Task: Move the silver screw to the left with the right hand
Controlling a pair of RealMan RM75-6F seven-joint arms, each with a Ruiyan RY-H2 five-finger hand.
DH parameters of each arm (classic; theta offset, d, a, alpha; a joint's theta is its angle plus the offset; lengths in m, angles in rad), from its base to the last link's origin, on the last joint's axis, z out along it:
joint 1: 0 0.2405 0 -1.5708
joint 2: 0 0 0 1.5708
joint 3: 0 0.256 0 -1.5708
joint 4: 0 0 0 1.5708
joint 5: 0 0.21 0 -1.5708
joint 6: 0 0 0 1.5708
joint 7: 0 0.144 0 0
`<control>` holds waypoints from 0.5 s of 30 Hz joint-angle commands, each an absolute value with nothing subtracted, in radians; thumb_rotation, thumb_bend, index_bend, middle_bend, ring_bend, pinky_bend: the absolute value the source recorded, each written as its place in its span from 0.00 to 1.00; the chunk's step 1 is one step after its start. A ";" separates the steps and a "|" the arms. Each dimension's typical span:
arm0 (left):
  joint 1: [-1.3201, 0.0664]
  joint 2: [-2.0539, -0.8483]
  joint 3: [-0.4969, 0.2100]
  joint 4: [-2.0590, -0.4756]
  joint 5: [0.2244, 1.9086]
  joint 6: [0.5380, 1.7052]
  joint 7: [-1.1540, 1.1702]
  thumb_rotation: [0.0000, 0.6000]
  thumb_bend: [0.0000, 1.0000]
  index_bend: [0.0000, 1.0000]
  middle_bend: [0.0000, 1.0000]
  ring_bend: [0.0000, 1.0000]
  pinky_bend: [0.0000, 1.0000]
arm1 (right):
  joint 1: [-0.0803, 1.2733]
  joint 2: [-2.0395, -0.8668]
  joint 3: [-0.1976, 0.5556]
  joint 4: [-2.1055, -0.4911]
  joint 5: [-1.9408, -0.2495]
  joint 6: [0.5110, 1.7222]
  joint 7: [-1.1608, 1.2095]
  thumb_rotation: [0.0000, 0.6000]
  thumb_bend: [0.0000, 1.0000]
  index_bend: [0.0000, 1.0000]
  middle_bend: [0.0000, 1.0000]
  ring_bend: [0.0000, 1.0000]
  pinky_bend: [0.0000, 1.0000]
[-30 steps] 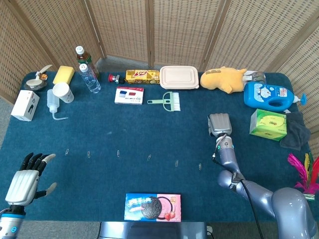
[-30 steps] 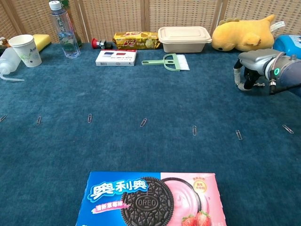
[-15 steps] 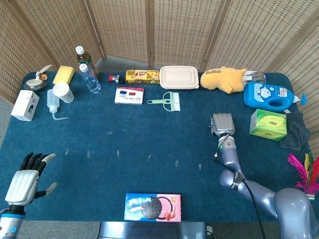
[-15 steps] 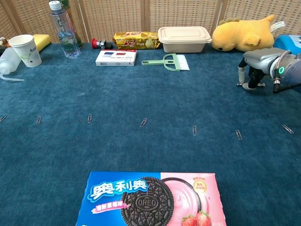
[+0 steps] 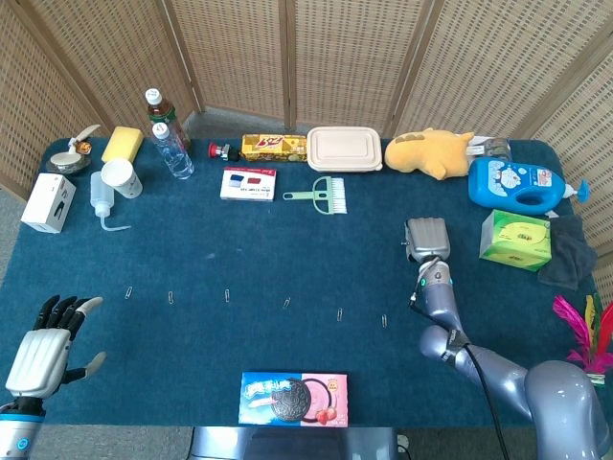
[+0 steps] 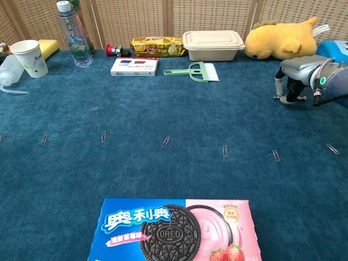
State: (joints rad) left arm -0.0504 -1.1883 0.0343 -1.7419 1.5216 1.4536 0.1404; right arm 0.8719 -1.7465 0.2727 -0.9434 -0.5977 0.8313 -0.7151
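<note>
My right hand [image 5: 425, 240] rests on the right part of the blue table, palm down. The chest view shows the right hand [image 6: 298, 75] with its fingers curled down to the cloth. A small silver screw [image 6: 277, 98] lies behind the fingertips, sticking out on both sides. I cannot tell whether the fingers pinch it or only touch the table beside it. From the head view the hand hides the screw. My left hand [image 5: 41, 346] hangs at the near left corner, holding nothing, its fingers spread.
Several paper clips [image 6: 166, 141] lie in a row across the middle. An Oreo box [image 6: 174, 228] sits at the near edge. A green box [image 5: 515, 240], a blue detergent bottle [image 5: 522, 185] and a yellow plush [image 5: 433, 153] stand to the hand's right and behind it. A brush [image 5: 321, 195] lies further left.
The right hand has shifted a little to the right over the last second, then held still. The left hand has drifted slightly to the left.
</note>
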 commanded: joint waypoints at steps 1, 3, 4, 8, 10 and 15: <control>-0.050 -1.189 0.035 -1.741 1.522 1.453 0.139 1.00 0.39 0.14 0.18 0.11 0.02 | 0.873 -1.749 0.273 -0.942 -0.591 0.829 -0.720 1.00 0.43 0.50 0.85 0.91 0.78; -0.049 -1.189 0.035 -1.740 1.522 1.454 0.138 1.00 0.39 0.14 0.18 0.11 0.02 | 0.874 -1.751 0.272 -0.938 -0.584 0.828 -0.727 1.00 0.43 0.50 0.85 0.91 0.78; -0.049 -1.188 0.035 -1.739 1.523 1.454 0.137 1.00 0.39 0.14 0.18 0.11 0.02 | 0.874 -1.752 0.272 -0.937 -0.577 0.826 -0.730 1.00 0.42 0.51 0.85 0.91 0.78; -0.048 -1.189 0.036 -1.737 1.523 1.456 0.136 1.00 0.39 0.14 0.18 0.11 0.02 | 0.876 -1.754 0.272 -0.935 -0.567 0.824 -0.738 1.00 0.42 0.52 0.85 0.91 0.78; -0.047 -1.189 0.036 -1.735 1.524 1.456 0.134 1.00 0.39 0.14 0.18 0.11 0.02 | 0.877 -1.754 0.272 -0.934 -0.564 0.823 -0.741 1.00 0.42 0.53 0.86 0.91 0.78; -0.046 -1.191 0.037 -1.733 1.524 1.456 0.133 1.00 0.39 0.14 0.18 0.11 0.02 | 0.879 -1.757 0.274 -0.931 -0.560 0.826 -0.742 1.00 0.43 0.56 0.86 0.91 0.78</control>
